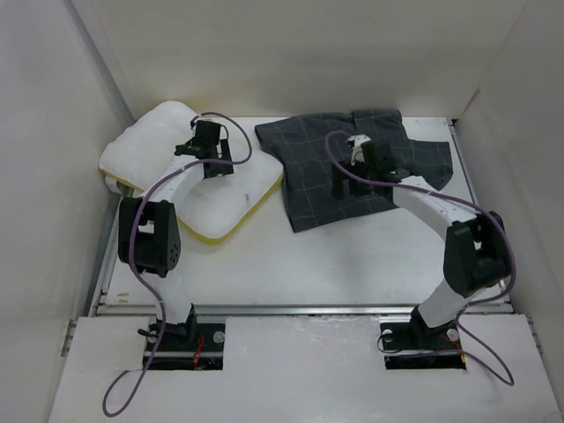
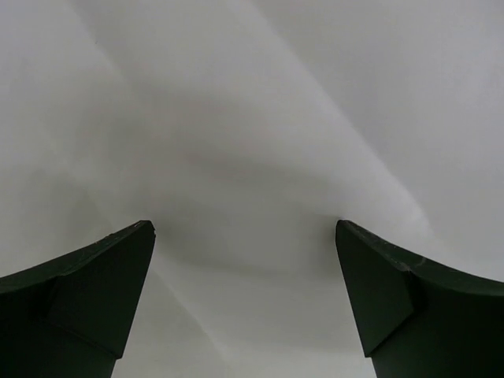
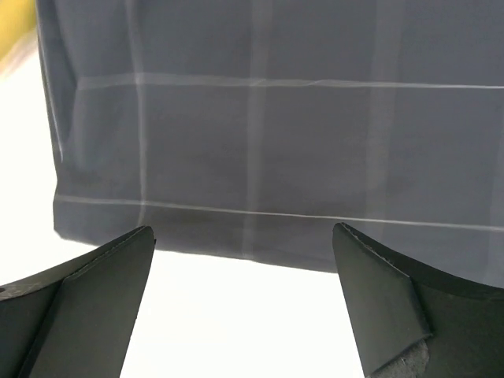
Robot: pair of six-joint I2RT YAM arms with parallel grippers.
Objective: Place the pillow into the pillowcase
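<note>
The pillow (image 1: 154,145), white with a yellow edge band, lies at the back left of the table. My left gripper (image 1: 213,166) is over its middle, open and empty; in the left wrist view it (image 2: 244,224) stands just above creased white pillow fabric (image 2: 252,118). The pillowcase (image 1: 308,167), dark grey with a light check, lies flat and rumpled at the back centre-right. My right gripper (image 1: 345,189) is over its near part, open and empty. In the right wrist view it (image 3: 243,228) is above the pillowcase, with its near edge (image 3: 276,142) just behind the fingertips.
White walls (image 1: 62,132) close in the table on the left, back and right. The pillow's left end overhangs the table's left edge. A metal rail (image 1: 300,308) runs along the near edge by the arm bases. A purple cable (image 1: 330,145) loops over the pillowcase.
</note>
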